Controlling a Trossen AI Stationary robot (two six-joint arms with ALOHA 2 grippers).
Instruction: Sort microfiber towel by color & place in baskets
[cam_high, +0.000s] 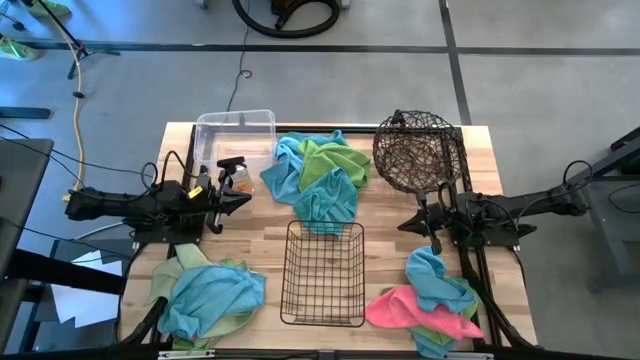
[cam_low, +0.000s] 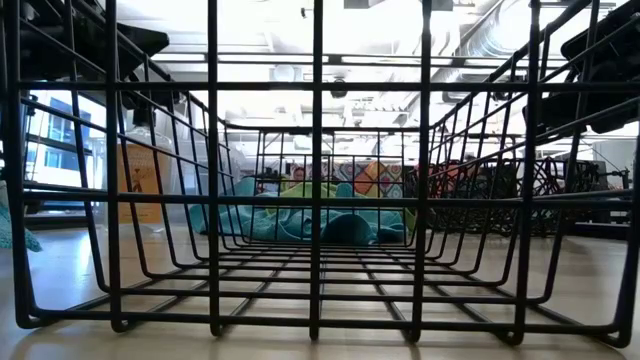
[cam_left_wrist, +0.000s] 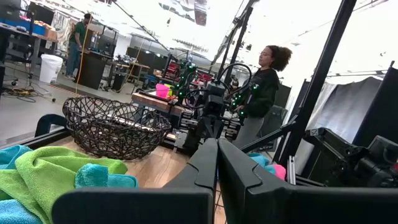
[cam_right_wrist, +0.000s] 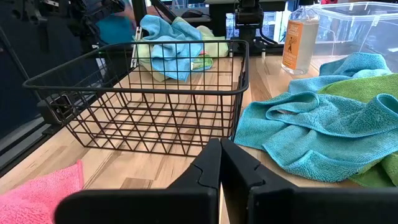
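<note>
Both grippers, left (cam_high: 240, 198) and right (cam_high: 408, 222), were closed and empty. I judged the next step: open wide, pinch one blue towel (cam_high: 325, 200) off the pile.

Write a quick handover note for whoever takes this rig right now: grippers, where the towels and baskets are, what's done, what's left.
Left gripper: shut, empty, at the table's left side by the clear bin.
Right gripper: shut, empty, at the right side below the round basket.
Wire basket: front centre, empty.
Clear bin holds no towel; the round basket also looks empty.
Towels: a blue and green pile at back centre, a blue and green pile at front left, a pink, blue and green pile at front right.
Done: nothing sorted yet.
Left: every towel, by colour, into the baskets.
</note>
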